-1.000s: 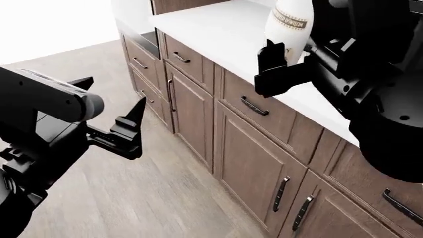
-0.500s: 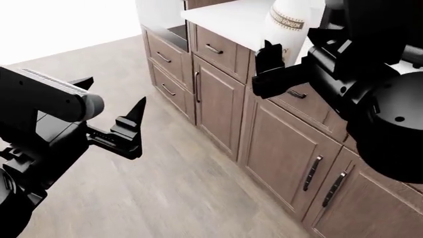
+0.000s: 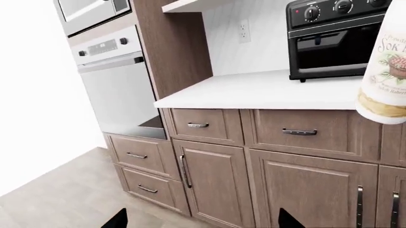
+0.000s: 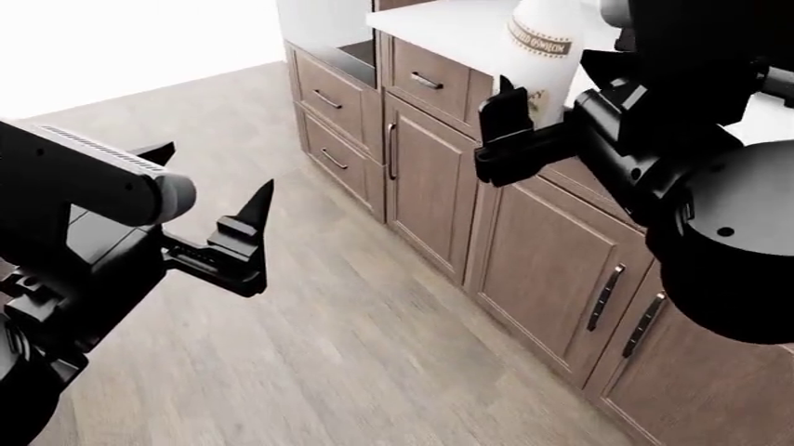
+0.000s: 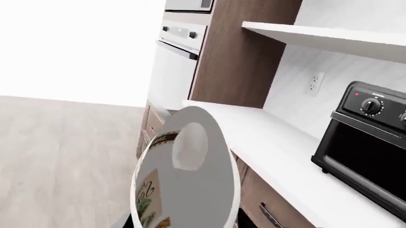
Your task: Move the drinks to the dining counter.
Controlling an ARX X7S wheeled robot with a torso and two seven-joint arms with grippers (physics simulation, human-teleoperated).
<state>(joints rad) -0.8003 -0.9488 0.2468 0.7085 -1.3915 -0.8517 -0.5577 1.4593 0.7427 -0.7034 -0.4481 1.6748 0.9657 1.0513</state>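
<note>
**Carrying one cream bottle, two more drinks out of sight**

Gripping the tall cream slim-necked bottle with the brown-printed label around its lower body, right pincer closed on it, upright and lifted clear in front of the brown wooden cabinets. Probably rigid and fairly light, though smooth and rounded, so liable to slip or swing if clamped near the narrow neck; best taken low on the wide body, as here. Looks top-heavy when tilted, so better kept vertical in transit.

Hanging open and empty, left pincer, over the pale wood floor, well apart from the bottle.

Counting: one bottle in view; neither of the other drinks visible. One black countertop oven behind the held bottle, on a white top that lacks any sink. No dining counter in sight, so delivery judged not yet finished. One built-in wall oven beyond that top.
</note>
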